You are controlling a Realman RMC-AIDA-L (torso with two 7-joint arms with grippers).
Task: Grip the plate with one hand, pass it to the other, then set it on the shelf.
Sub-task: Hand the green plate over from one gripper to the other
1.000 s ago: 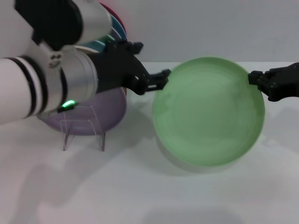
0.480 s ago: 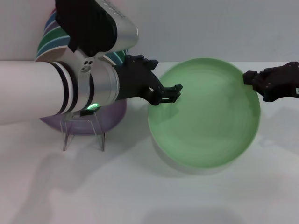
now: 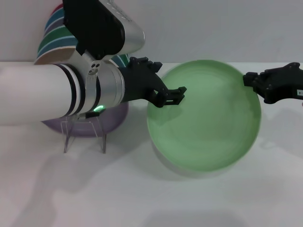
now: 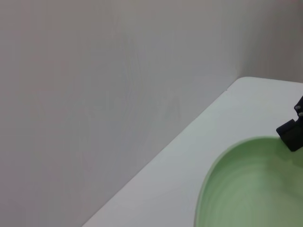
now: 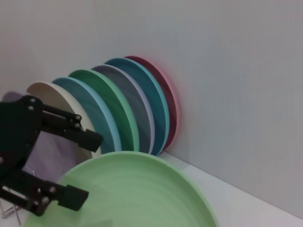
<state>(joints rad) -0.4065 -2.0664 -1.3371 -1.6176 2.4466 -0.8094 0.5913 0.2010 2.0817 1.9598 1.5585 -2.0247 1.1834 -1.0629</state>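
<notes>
Two pincers, left point(image 3: 171, 96), right point(image 3: 255, 82), one plate point(image 3: 203, 118)

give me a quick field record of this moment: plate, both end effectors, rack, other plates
plate: pale mint-green plate, held up over the white table
right end effector: gripping the plate's rim on the robot's right
left end effector: fingers open around the opposite rim, not closed
shelf: metal wire rack, no mint plate on it
other plates: lilac plate behind the rack; coloured row against the wall
handover: not finished
</notes>
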